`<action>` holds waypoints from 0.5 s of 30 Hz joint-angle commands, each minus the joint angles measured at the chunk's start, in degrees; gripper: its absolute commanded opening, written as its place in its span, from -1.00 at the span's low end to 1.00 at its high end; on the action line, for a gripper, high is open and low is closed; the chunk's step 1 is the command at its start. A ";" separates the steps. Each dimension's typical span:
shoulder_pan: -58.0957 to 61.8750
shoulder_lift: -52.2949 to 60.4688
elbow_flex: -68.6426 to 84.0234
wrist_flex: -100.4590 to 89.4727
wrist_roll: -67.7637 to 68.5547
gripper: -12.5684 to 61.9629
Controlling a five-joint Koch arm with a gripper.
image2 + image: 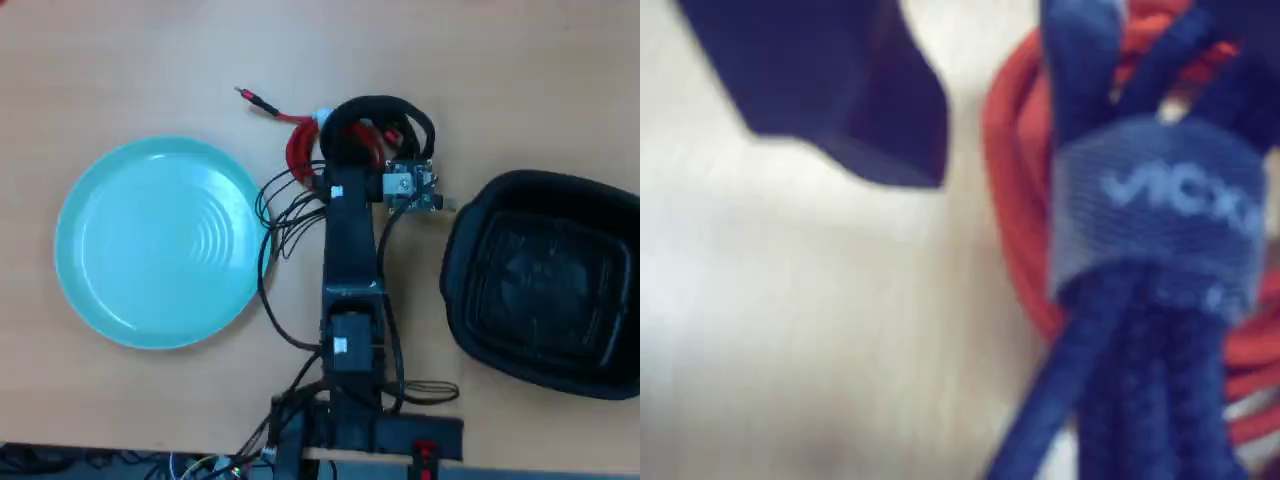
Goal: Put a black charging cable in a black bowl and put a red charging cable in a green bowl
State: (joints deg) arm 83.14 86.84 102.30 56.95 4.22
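while the arm reaches toward the far edge of the table [120, 60] in the overhead view, the gripper [352, 162] sits over the black charging cable [385, 108], whose coil overlaps the red charging cable [298, 150]. whether the jaws are closed i cannot tell. the wrist view shows the black strands, bound by a strap [1160, 205], lying across the red coil. the green bowl [160, 240] sits empty near the table's left edge, the black bowl [545, 280] empty at its right edge.

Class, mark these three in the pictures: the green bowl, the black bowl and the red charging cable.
green bowl [100, 290]: overhead view, smooth inner floor near its left rim.
black bowl [470, 215]: overhead view, upper-left rim.
red charging cable [297, 150]: overhead view, left side of its coil.
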 commanded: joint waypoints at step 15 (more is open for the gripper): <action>0.53 0.26 -5.54 -2.11 -0.79 0.36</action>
State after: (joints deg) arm 83.58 86.84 102.30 56.78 4.22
